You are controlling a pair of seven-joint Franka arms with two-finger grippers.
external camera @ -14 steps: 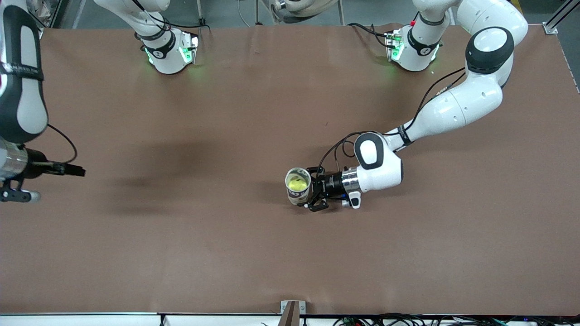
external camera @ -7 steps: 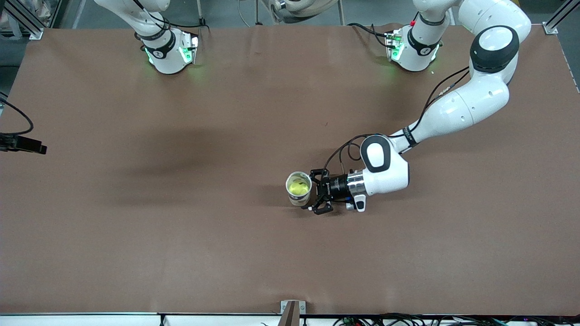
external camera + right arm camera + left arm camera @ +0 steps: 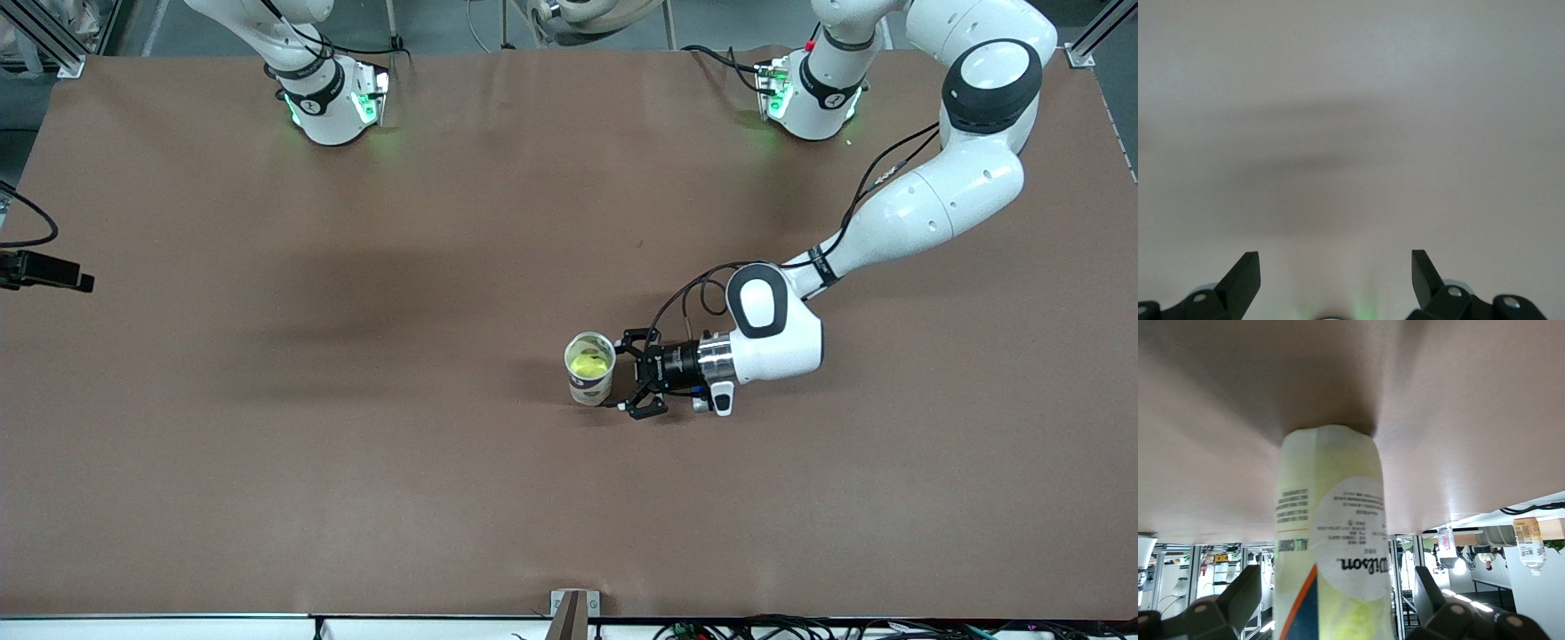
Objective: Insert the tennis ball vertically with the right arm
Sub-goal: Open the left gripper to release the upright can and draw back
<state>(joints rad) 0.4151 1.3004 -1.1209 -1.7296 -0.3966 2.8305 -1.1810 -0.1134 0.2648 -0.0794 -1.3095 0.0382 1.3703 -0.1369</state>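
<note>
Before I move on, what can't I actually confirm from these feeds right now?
- Right end effector: outside the front view's edge; only a black part shows there. Its wrist view shows open fingers over blurred, bare table.
- Tennis ball: just a yellow patch down the can in the front view; depth and count unreadable.
- Can's top: cut off in the left wrist view.
- Left end effector: open beside the can; contact unclear.

A brown paper-covered surface fills the workspace under even overhead light, soft shadows pooling near its middle. Aluminium framing stands at one corner, grey floor shows past the edge, and cables trail along the near edge.
</note>
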